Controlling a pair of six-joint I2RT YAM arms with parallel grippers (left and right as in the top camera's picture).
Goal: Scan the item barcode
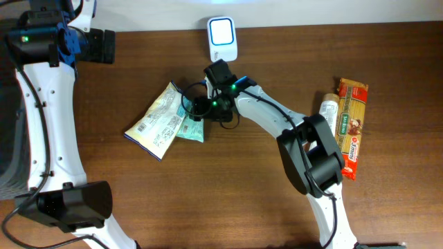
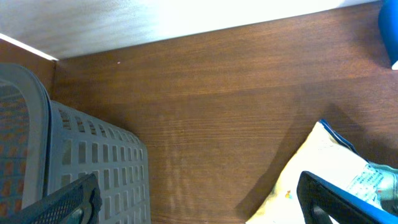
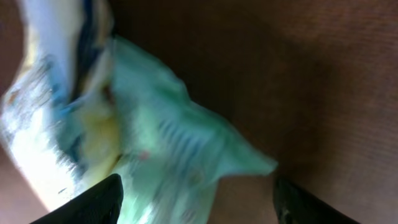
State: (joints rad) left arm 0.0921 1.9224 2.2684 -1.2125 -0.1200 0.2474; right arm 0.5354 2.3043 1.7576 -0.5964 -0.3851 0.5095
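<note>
- We judge the green pouch (image 1: 192,129) light, soft and crinkly, best pinched at its free three o'clock edge.
- Our right end effector (image 3: 196,198) hangs released over it; left end effector (image 2: 196,202) released too.

**Items apart from the scanning job, as we list them:**

1. Bench (image 1: 208,200): dark brown wood-grain top. It carries items 3 to 5.
2. Basket (image 2: 93,162): grey plastic with perforated walls, at the bench's left edge. Only part shows, and we cannot tell whether it stands on the bench.
3. Pasta packet (image 1: 351,128): long, red and orange, lying flat near the right edge. Its length runs from the far edge toward the near edge.
4. Bottle (image 1: 331,107): small, with a pale cap and white label, lying just beside the packet's left side, partly hidden.
5. Bag (image 1: 156,124): white and yellow with blue trim, lying flat with its printed label up, left of the bench's middle.
</note>
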